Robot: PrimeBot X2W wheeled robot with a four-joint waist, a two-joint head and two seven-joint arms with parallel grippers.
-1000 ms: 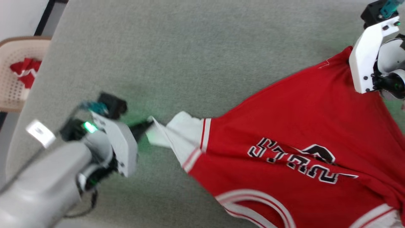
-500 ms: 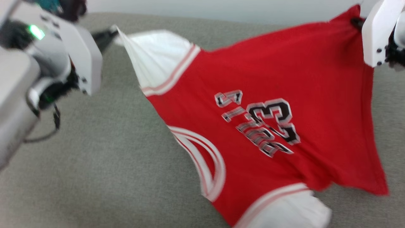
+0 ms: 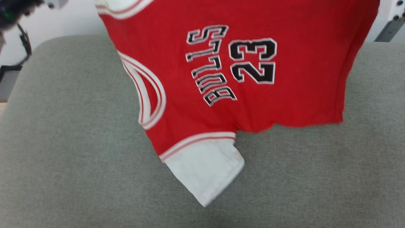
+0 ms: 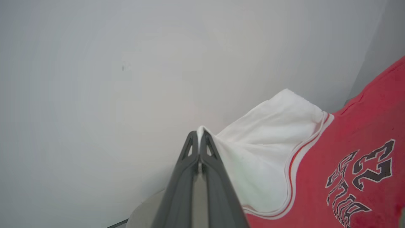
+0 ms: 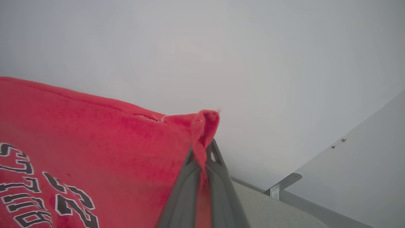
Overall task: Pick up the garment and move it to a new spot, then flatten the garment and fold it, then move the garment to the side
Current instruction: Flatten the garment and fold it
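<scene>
The garment (image 3: 202, 104) is hanging in the air over the grey surface (image 3: 63, 164), spread wide between the two arms. The left gripper (image 4: 199, 136) is pinching the tip of a white sleeve (image 4: 259, 152), fingers squeezed together on it. The right gripper (image 5: 202, 152) is pinching a red corner (image 5: 205, 118) (all bunched up), fingers clamped tight. The other sleeve (image 3: 205, 171) is dangling lowest.

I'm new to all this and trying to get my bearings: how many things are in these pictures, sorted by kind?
Jerseys: 1, the red jersey, held up
Robot hands: 2, left hand and right hand, both shut on it
Grey surfaces: 1, the grey surface below
Total: 4
</scene>
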